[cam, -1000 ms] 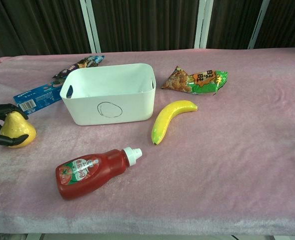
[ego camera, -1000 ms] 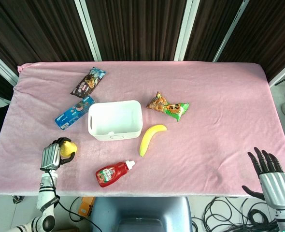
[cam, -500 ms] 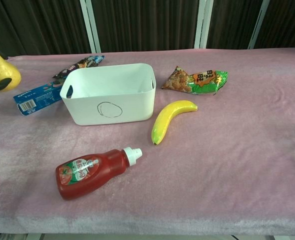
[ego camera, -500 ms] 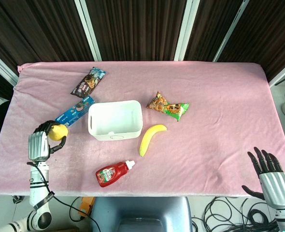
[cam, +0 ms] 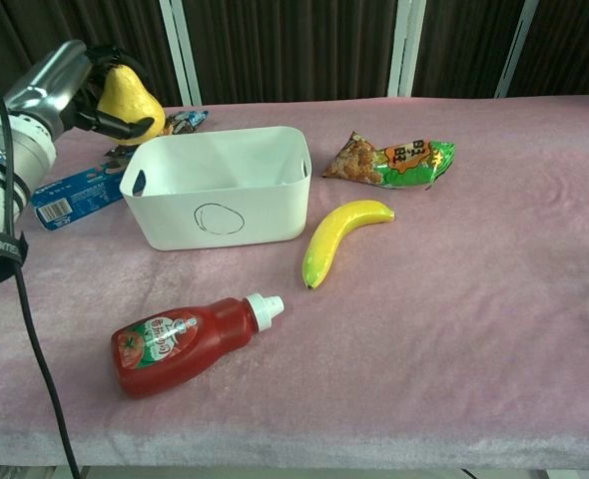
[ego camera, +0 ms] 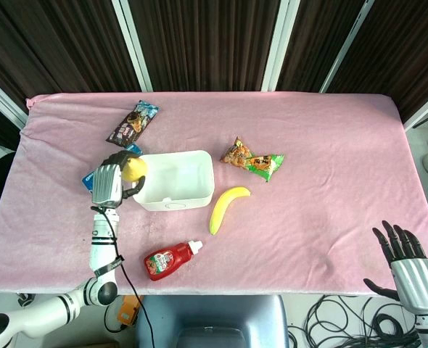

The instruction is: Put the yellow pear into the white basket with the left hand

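While left hand [ego camera: 109,183] grips yellow pear [ego camera: 133,168], white basket [ego camera: 173,199] just beside.

The white basket [ego camera: 173,179] sits centre-left with its mouth open and nothing inside, so the way in from above is free. At its left rim, the blue cookie pack [ego camera: 111,167] crowds close. The banana [ego camera: 227,207] lies just right, the ketchup bottle [ego camera: 170,259] below. The far right of the bench [ego camera: 344,188] lies bare.

Robot lab – pink-clothed table [ego camera: 330,145], loose cables [ego camera: 344,319] underneath.
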{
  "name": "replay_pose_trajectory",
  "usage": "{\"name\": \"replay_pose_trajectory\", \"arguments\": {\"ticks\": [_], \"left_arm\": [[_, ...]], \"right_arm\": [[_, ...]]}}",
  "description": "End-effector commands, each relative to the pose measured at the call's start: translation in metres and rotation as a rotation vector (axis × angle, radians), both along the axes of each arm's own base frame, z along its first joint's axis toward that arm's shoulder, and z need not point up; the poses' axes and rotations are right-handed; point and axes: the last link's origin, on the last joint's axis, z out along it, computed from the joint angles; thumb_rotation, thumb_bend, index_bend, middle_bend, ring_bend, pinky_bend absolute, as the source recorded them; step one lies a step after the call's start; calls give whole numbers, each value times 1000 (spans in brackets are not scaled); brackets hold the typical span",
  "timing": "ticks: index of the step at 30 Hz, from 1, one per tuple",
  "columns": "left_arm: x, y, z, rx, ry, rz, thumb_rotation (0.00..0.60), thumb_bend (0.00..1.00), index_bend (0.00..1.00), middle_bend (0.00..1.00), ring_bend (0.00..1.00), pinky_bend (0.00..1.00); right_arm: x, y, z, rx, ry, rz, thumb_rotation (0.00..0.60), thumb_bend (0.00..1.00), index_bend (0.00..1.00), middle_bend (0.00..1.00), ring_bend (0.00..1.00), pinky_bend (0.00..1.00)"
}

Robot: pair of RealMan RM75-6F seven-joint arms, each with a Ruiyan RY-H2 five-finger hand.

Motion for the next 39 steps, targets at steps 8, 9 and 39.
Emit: {"name": "replay_pose_trajectory", "arguments": {"ticks": [8,9,39], "left_arm": [[7,-12,-1,-43,-48,-32,600,309,0,0,0,261],[6,-13,1,-41,-50,-34,600,307,0,0,0,259],[-166,-210,134,-148,515,160,600,335,57,143,129,252]], "right_arm": [[-1,0,-1,5,11,2,600,101,162,40,43,233],[-1,-1,-2,6,14,1,600,101,162,41,43,233],[1,3,-8,-3,17,43,600,101,85,40,43,233]]}}
